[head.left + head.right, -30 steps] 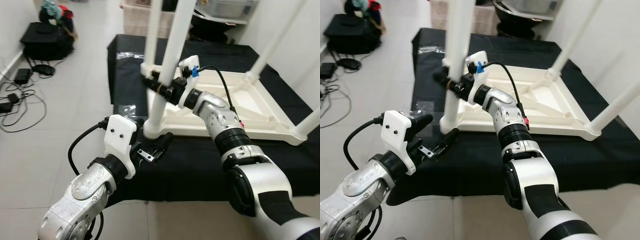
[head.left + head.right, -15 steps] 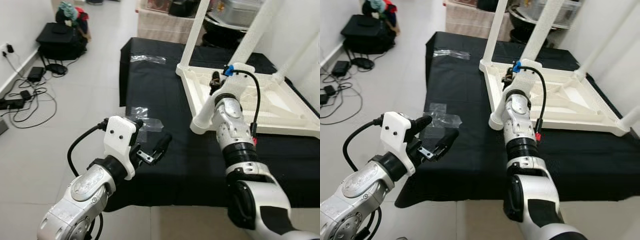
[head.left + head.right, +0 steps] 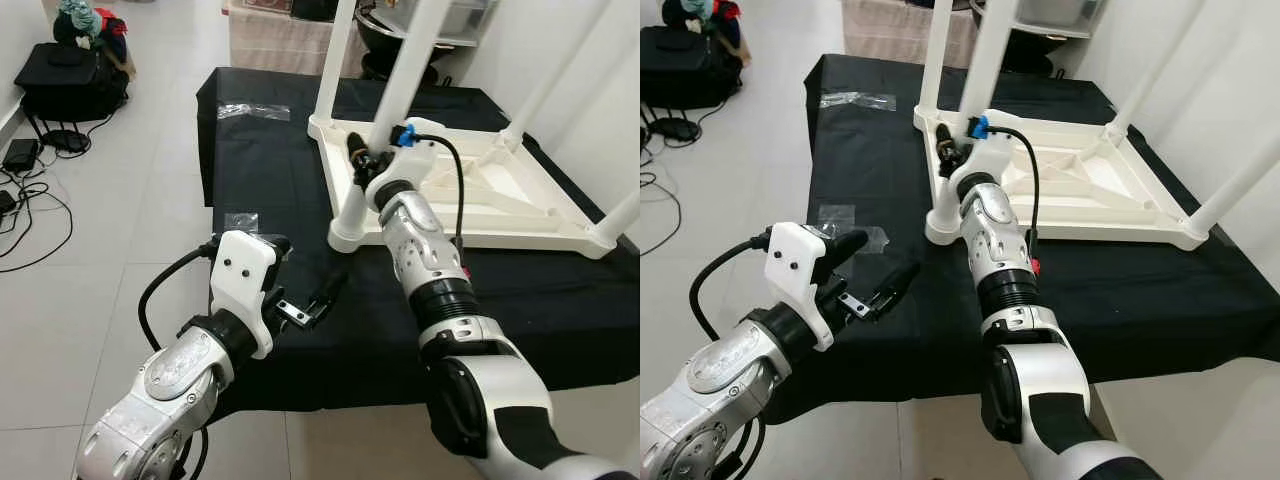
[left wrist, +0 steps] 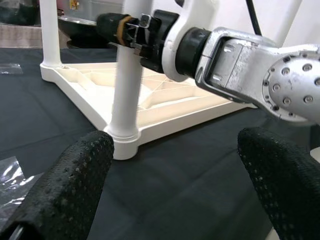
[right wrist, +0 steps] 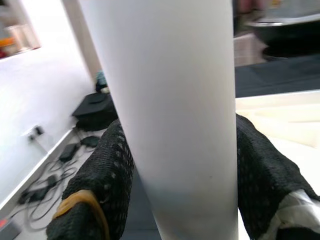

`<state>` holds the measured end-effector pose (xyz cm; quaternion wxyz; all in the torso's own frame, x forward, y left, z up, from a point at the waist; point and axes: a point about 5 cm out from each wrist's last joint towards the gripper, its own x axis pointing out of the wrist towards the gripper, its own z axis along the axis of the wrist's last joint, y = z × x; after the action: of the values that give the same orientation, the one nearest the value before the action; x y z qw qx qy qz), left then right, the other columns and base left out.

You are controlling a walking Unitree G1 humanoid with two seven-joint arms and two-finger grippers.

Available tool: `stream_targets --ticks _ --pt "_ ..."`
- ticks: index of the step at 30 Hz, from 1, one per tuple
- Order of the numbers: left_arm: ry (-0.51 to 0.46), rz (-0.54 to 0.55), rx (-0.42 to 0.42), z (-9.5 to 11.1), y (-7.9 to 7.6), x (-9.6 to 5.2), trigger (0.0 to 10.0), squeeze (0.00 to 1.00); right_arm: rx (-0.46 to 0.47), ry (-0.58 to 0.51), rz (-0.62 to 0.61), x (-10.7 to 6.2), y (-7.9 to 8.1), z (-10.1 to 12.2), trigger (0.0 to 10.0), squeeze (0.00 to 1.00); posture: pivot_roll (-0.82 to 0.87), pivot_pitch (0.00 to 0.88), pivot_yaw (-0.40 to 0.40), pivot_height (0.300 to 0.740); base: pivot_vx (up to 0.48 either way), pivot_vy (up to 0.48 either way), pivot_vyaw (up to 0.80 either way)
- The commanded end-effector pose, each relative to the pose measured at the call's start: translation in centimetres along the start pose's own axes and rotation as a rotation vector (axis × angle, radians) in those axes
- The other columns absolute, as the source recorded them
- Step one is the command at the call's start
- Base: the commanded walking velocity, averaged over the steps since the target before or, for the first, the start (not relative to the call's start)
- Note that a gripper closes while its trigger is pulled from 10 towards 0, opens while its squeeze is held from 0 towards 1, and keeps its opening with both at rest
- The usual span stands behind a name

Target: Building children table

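A white children's table lies upside down on a black cloth, its legs pointing up. My right gripper is shut on the near-left leg a little above its socket at the table's corner. In the right wrist view that white leg fills the gap between the black fingers. My left gripper hangs open over the cloth's front-left part, short of the corner, with nothing between its fingers.
Clear plastic bags lie on the cloth at the back left and near the left edge. A black bag and cables are on the tiled floor at the left. Boxes and a bowl stand behind the table.
The whole picture has shifted, so the camera moved. My right gripper has stayed on the leg, and my left gripper has kept its open pose.
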<state>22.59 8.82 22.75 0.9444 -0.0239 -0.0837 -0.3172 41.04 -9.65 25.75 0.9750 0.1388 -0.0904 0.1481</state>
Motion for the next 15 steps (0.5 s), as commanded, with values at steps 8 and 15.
stream_targets --ticks 8,15 --pt "-0.008 -0.007 0.004 0.0 -0.1 0.1 10.0 0.00 0.059 0.145 0.895 -2.6 2.0 0.0 10.0 0.00 0.06 0.115 -0.168 0.740 0.000 0.000 0.00" --pt "-0.010 -0.002 0.005 0.1 0.0 0.0 10.0 0.00 0.115 0.164 1.130 -3.8 2.8 0.5 10.0 0.00 0.06 0.119 -0.170 0.740 0.000 0.000 0.00"
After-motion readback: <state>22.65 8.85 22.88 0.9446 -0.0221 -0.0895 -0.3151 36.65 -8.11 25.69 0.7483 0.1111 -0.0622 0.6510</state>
